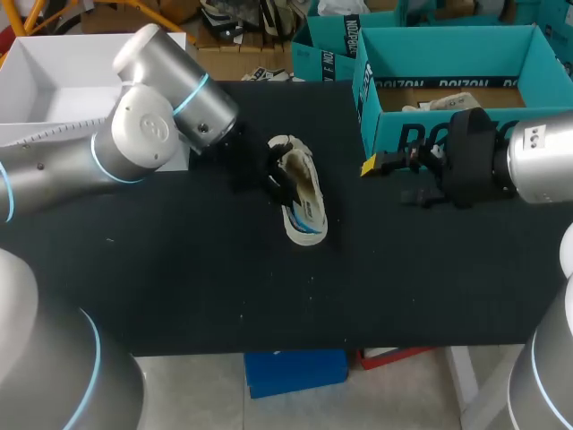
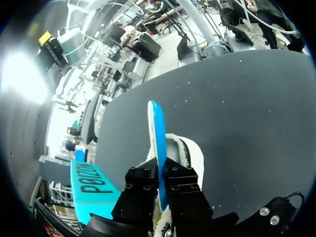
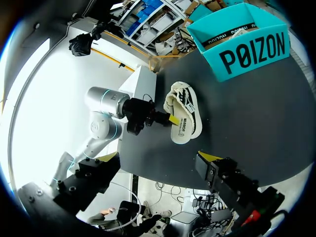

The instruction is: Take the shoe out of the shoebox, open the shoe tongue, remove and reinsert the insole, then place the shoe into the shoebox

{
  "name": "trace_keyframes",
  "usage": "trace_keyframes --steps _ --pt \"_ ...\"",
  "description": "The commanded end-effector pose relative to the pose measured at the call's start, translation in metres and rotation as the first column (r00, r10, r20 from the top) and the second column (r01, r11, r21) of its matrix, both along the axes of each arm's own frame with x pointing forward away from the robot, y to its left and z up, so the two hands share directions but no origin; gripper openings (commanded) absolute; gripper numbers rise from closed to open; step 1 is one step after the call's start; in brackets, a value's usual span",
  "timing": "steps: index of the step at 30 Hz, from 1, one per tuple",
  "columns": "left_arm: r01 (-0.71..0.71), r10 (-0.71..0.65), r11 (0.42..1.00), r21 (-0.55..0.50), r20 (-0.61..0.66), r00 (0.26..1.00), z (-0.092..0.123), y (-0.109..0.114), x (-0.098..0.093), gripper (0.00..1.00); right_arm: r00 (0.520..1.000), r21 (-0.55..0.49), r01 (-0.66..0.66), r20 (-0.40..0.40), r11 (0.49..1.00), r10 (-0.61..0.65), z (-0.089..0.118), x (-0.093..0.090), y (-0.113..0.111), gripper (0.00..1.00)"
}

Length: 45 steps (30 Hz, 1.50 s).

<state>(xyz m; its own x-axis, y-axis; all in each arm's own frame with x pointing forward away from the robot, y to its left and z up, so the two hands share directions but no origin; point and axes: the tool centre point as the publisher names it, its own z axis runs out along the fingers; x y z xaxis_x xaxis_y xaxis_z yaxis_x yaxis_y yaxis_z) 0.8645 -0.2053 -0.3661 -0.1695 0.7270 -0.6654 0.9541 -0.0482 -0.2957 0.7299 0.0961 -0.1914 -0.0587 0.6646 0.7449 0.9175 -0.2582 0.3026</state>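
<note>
1. One white sneaker [image 1: 302, 204] lay on the black table [image 1: 179, 287] near its middle, out of the box, with its opening turned up.
2. One thin blue insole [image 2: 156, 133] stood on edge out of the sneaker's opening, as seen in the left wrist view.
3. Two arms were in view. The left arm [image 1: 134, 134] came in from the left, and its gripper [image 2: 159, 172] was at the sneaker's opening. Its two fingers were drawn close together and clamped on the insole, one on each face.
4. The right arm [image 1: 537, 161] came in from the right. Its gripper [image 1: 386, 181] hung above the table between the sneaker and the shoebox, apart from both. The fingers stood wide apart with nothing between them.
5. One teal shoebox [image 1: 448, 134] stood open on the far right part of the table, well apart from the sneaker. Something pale lay inside it, too small to tell what.
6. A second teal box [image 1: 327, 40] stood behind the first; whether it rested on the table could not be told.
7. One open white box [image 1: 54, 81] sat at the table's far left corner, partly hidden behind the left arm.
</note>
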Motion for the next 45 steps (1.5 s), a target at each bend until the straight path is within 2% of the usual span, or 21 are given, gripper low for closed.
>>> trace_keyframes --steps 1,8,16,26,36,45 --pt "0.0 0.0 1.0 -0.017 0.002 1.0 0.003 0.003 -0.005 0.0 1.0 -0.002 0.002 0.0 1.0 -0.002 0.0 0.0 0.001 1.0" --pt "0.016 -0.016 0.998 -0.059 -0.003 1.0 0.013 -0.002 -0.015 0.0 1.0 -0.002 0.002 0.0 1.0 -0.002 0.0 0.0 0.001 1.0" --pt "0.026 -0.028 0.996 -0.089 -0.023 0.999 0.014 -0.006 -0.028 0.0 1.0 -0.002 0.002 0.0 1.0 -0.002 0.0 0.0 0.001 1.0" --pt "0.016 -0.02 0.99 -0.137 -0.028 0.999 0.024 -0.007 -0.033 0.0 1.0 -0.002 0.002 0.0 1.0 -0.002 0.0 0.0 0.001 1.0" --pt "-0.003 -0.005 0.988 -0.156 -0.051 0.999 0.019 -0.006 -0.032 0.0 1.0 -0.002 0.002 0.0 1.0 -0.002 0.0 0.0 0.001 1.0" --pt "-0.038 0.033 0.988 -0.152 -0.038 0.999 0.013 -0.005 -0.016 0.0 1.0 -0.002 0.002 0.0 1.0 -0.002 0.0 0.0 0.001 1.0"
